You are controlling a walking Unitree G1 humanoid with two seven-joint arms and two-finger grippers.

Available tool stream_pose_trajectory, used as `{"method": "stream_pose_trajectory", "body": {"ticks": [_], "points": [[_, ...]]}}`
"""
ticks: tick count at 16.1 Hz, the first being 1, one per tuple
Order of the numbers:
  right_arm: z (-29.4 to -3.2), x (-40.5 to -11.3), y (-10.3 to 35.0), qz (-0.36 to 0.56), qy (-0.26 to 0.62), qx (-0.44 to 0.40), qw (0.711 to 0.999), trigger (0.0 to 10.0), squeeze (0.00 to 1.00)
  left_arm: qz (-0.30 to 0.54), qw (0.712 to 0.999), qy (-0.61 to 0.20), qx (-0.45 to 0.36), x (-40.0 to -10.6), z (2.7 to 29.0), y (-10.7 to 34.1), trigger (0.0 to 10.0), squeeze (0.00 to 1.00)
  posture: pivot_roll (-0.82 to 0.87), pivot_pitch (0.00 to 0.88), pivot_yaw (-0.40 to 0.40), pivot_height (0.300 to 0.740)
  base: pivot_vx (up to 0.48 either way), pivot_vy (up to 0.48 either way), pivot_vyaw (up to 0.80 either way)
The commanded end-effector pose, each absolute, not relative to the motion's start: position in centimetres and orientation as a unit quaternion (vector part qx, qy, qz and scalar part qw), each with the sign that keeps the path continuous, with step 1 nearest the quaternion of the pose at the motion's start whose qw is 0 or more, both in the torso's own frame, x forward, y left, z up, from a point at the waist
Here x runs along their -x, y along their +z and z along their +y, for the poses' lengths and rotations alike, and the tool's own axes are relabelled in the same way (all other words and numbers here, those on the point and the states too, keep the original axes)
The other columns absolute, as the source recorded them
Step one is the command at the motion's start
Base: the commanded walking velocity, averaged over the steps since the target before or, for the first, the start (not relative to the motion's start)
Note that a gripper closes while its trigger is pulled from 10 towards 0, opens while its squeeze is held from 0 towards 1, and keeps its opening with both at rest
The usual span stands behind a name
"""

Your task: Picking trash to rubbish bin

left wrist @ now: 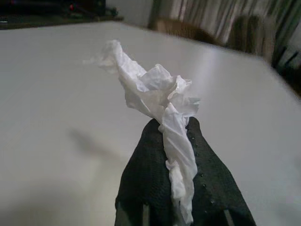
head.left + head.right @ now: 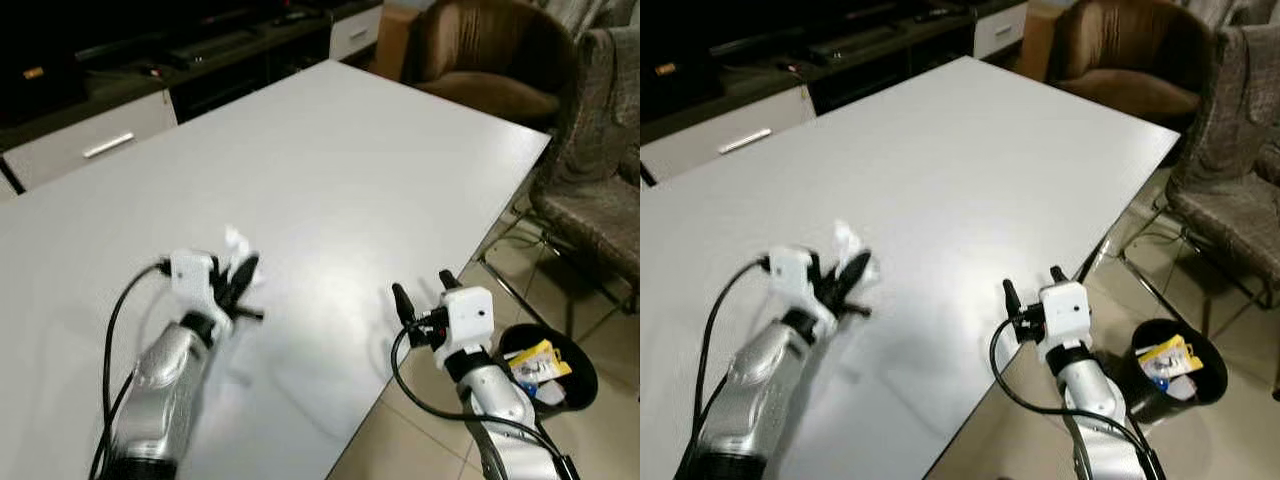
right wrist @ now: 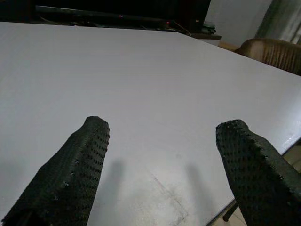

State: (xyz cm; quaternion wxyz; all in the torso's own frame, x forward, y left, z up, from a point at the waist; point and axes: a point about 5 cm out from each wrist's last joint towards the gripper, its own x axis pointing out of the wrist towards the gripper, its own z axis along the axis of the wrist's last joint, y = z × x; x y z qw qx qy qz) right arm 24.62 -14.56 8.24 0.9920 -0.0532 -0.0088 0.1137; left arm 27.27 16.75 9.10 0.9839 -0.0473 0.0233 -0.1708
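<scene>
Two pincers: both up over the white tabletop [image 2: 360, 170], one busy, one idle-looking
Left pincer [image 2: 238, 278]: fingers pressed together on a crumpled white tissue [image 1: 157, 96], pinching its twisted lower end
Tissue: held up off the tabletop, bunched part poking out past the black fingertips [image 1: 146, 155], faint shadow on the surface under it
Left arm: silver, reaching in over the near part of the tabletop, black cable looping off the wrist
Right pincer [image 2: 422, 291]: fingers spread wide apart, gripping nothing, hanging near the tabletop's near right edge
Right wrist view: two dotted black fingers [image 3: 77, 165] with bare white surface between them, tabletop's edge just past the one on the bin side
Rubbish bin [image 2: 585, 390]: black, round, down on the tiled floor [image 2: 590, 440] to the robot's right, just beside the right arm and below tabletop level
Bin contents: some yellow packaging [image 2: 538, 360] plus a few white and blue bits, too small to tell what exactly
Chairs: brown armchair [image 2: 490, 60] at the far corner, grey upholstered chair [image 2: 600, 180] along the right side
Far side: dark low cabinet with white drawers [image 2: 90, 140] behind the tabletop
</scene>
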Motion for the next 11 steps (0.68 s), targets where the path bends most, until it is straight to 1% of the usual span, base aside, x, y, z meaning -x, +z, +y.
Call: {"method": "stream_pose_trajectory", "body": {"ticks": [1,4,7,8,11], "points": [[-14.75,-24.57,8.7,-0.017,0.109,0.053,0.993,10.0,0.0,0.017,0.986,-0.164,0.011,-26.81,16.73,9.42,10.0,0.0,-0.05,0.0,-0.021,0.74,0.0,0.0,0.0],[-14.61,-24.68,8.55,-0.015,0.112,0.055,0.992,10.0,0.0,0.007,0.99,-0.138,-0.031,-26.73,16.93,9.75,10.0,0.0,-0.05,0.0,-0.02,0.74,0.0,0.0,0.0],[-14.56,-24.72,8.62,-0.017,0.111,0.055,0.992,10.0,0.0,0.011,0.988,-0.15,-0.046,-26.82,16.34,9.93,10.0,0.0,-0.05,0.0,-0.014,0.74,0.0,0.0,0.0],[-14.59,-24.62,8.57,-0.016,0.11,0.056,0.992,10.0,0.0,0.012,0.987,-0.152,-0.054,-26.81,16.21,9.82,10.0,0.0,-0.05,0.0,-0.014,0.74,0.0,-0.247,0.0],[-14.68,-24.42,8.38,-0.012,0.109,0.055,0.992,10.0,0.0,0.01,0.987,-0.149,-0.058,-26.91,16.07,9.99,10.0,0.0,-0.05,0.0,-0.018,0.74,0.0,-0.413,0.0]]}}
